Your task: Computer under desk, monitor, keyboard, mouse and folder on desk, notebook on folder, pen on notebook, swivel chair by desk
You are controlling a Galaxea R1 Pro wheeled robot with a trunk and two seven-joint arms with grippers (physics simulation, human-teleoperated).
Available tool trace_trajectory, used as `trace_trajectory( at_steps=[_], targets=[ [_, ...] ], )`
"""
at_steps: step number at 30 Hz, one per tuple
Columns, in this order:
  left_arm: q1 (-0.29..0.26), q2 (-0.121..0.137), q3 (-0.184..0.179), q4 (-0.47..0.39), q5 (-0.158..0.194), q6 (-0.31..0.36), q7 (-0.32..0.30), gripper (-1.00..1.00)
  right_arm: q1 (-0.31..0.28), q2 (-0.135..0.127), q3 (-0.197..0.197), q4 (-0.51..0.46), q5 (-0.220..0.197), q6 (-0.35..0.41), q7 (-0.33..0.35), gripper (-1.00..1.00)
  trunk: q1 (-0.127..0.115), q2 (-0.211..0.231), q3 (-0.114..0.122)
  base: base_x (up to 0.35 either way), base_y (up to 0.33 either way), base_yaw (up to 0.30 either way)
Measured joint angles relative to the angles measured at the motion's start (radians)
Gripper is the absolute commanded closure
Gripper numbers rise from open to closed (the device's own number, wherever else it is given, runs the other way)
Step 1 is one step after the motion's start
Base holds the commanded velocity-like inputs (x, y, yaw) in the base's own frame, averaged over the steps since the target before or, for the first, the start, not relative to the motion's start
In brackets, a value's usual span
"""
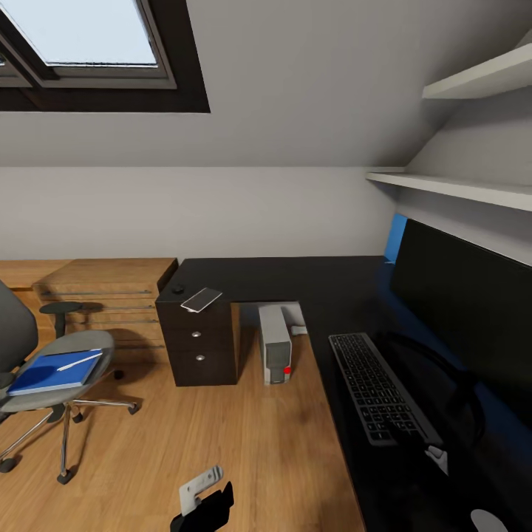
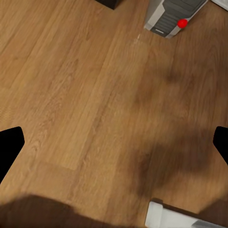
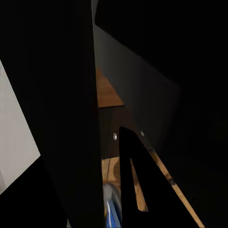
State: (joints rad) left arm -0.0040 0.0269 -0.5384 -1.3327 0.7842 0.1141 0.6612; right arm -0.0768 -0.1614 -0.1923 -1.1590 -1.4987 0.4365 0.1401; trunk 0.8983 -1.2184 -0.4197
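The black desk (image 1: 295, 277) runs along the wall and down the right side. On it stand the wide black monitor (image 1: 465, 303) and, in front of it, the grey keyboard (image 1: 378, 397). The light-grey computer (image 1: 275, 353) (image 2: 172, 14) stands on the floor under the desk. A small black mouse (image 1: 177, 289) and the pale notebook (image 1: 201, 299) lie on the desk corner above the drawers. At the left, the grey swivel chair (image 1: 103, 347) carries the blue folder (image 1: 53, 372) with the white pen (image 1: 79, 361) on it. My left gripper (image 1: 210, 510) (image 2: 114, 147) hangs open over bare floor. The right wrist view is too dark to show the right gripper's state.
A black drawer unit (image 1: 198, 343) with silver knobs stands under the desk corner, beside the computer. A light wooden chest of drawers (image 1: 111, 292) sits against the back wall behind the chair. White shelves (image 1: 458, 188) hang above the monitor. Wooden floor (image 1: 222, 428) lies between chair and desk.
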Motion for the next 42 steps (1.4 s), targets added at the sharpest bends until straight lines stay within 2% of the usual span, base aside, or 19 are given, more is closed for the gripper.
trace_trajectory(
  at_steps=[4,10,18,28,42],
  targets=[
    [0.0,-0.006,0.003,0.001,-0.003,0.003,0.0,-1.0,-0.001,0.005,0.001,0.012,-0.067,0.004,-0.007,1.0,0.0,0.0,0.0,0.0,0.0,0.0],
    [0.0,0.001,0.003,0.002,-0.004,0.004,0.0,-1.0,-0.002,0.016,-0.001,0.003,-0.034,0.006,0.001,1.0,0.0,0.0,0.0,0.0,0.0,0.0],
    [0.0,0.002,0.003,0.001,-0.004,0.004,0.0,-1.0,-0.003,0.017,-0.002,0.002,0.008,0.01,0.003,1.0,0.0,0.0,0.0,0.0,-0.011,0.0],
    [0.0,0.002,0.003,0.002,-0.004,0.004,0.0,-1.0,-0.003,0.02,-0.001,0.009,-0.004,0.011,0.007,1.0,0.0,0.0,0.0,0.0,-0.003,0.0],
    [0.0,0.002,0.003,0.002,-0.003,0.003,0.0,-1.0,-0.003,0.02,0.001,0.017,0.004,0.008,0.022,1.0,0.0,0.0,0.0,0.0,-0.058,0.0]
  ],
)
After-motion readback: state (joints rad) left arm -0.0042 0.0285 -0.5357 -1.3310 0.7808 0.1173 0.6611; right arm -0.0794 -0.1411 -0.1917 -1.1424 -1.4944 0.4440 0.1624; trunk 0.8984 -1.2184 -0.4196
